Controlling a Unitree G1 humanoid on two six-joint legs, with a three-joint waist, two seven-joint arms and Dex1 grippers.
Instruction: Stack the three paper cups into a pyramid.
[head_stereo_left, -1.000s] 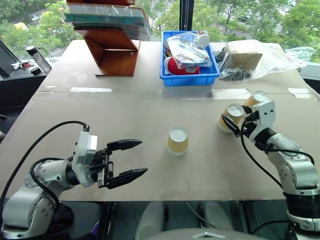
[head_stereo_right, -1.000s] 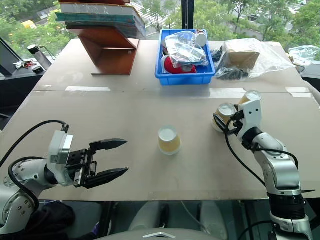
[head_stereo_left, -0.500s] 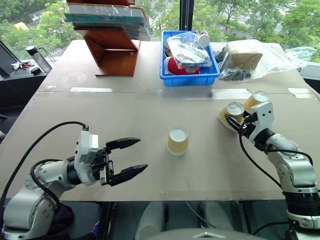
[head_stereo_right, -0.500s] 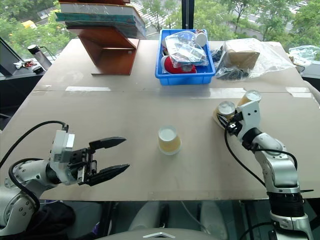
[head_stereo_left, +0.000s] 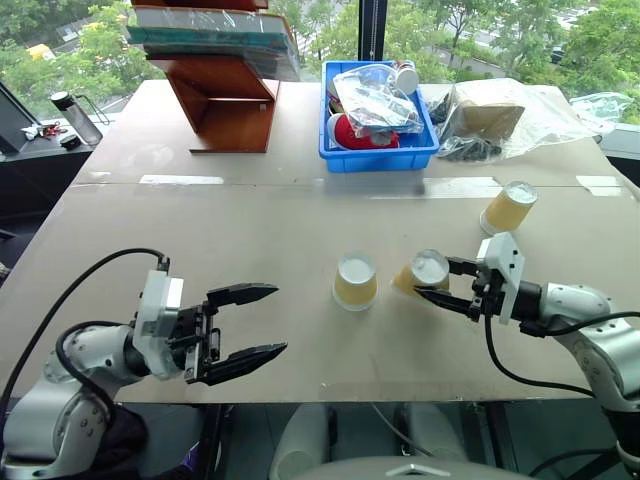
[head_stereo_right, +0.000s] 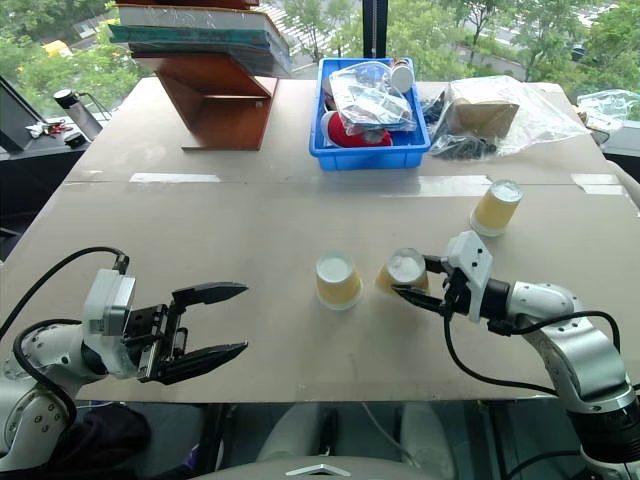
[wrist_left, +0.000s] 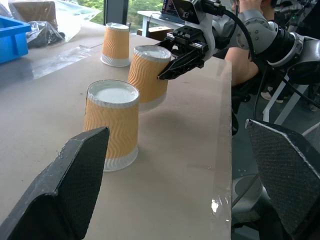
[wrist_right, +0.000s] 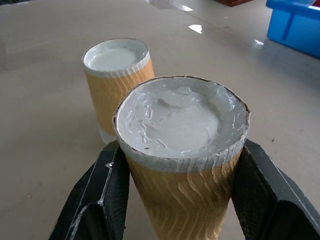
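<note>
While my right hand (head_stereo_left: 452, 286) grips one cup (head_stereo_left: 421, 272), base pair forms.
I hold it tilted beside the centre cup (head_stereo_left: 355, 281); left hand (head_stereo_left: 252, 322) waits open.

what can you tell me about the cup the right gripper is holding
The held cup is a small tapered paper cup with rippled yellow-tan sides and a white rim and base. It is upside down, white base up, and tilted. The right gripper is shut on its sides, one black finger per side. It sits just right of the middle cup, a gap between them.
</note>
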